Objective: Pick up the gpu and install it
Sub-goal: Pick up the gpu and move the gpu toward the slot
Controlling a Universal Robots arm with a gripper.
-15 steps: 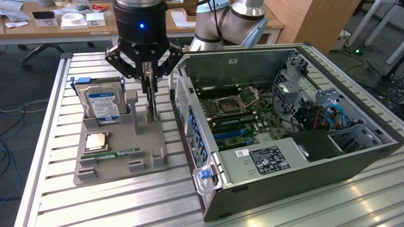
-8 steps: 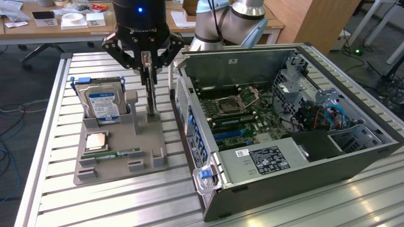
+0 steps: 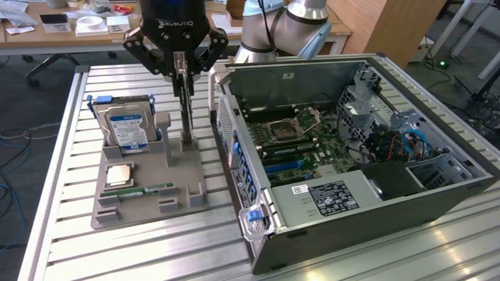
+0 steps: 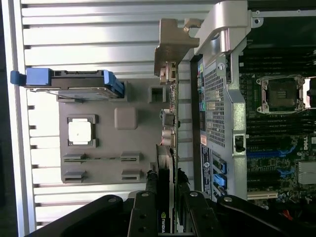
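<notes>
Gripping the gpu [image 3: 186,105], is it, or just hanging over it?

Gripping, I'd say. The gripper [image 3: 181,69] has its two fingers [image 4: 145,212] pinched on the card's top edge, one on each face, with no gap I can make out.

And where does the card sit?

Upright and edge-on at the grey parts holder [image 3: 149,196], between the hard drive [image 3: 126,129] and the open computer case [image 3: 437,196]. Its lower edge reaches down to the holder's slot. I can't tell whether it is seated there or just clear.

So this is the picking-up step, not the installing.

That's my reading. Nothing of the card is over the motherboard [image 3: 297,137], and the blue expansion slots [image 3: 285,167] stand bare.

What does getting it out call for?

A straight pull upward, I reckon, so the card doesn't bind in the slot. The metal bracket [image 4: 172,47] at its end lies just beside the case's rear wall. That leaves little room to swing toward the case, on the exterior view's right, before the card is well above the holder.
</notes>
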